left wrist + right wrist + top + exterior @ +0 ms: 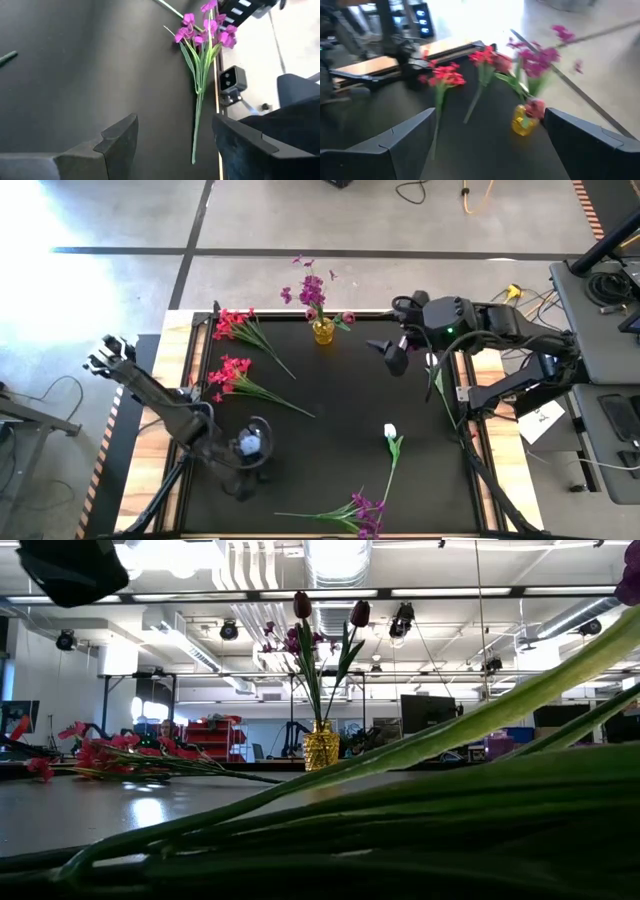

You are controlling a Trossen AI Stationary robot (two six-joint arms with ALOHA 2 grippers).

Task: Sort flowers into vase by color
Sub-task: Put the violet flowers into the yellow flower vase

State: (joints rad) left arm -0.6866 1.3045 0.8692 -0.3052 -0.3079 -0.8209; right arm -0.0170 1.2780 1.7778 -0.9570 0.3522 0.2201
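A small yellow glass vase (323, 331) stands at the mat's far middle, holding purple flowers and dark buds (311, 288); it also shows in the low view (321, 746) and right wrist view (524, 120). Two red-pink clusters (238, 326) (231, 374) lie on the mat's left. A white bud (390, 433) and a purple cluster (362, 511) lie near the front edge. My right gripper (392, 356) hovers open to the right of the vase. My left gripper (245, 470) is open over the mat's near left; its view shows the purple cluster (205, 31) ahead.
The black mat (330, 450) sits on a wooden table with rails along both sides. A small camera block (231, 82) stands at the mat's near edge beside the purple cluster. Bare mat lies between the vase and the near flowers.
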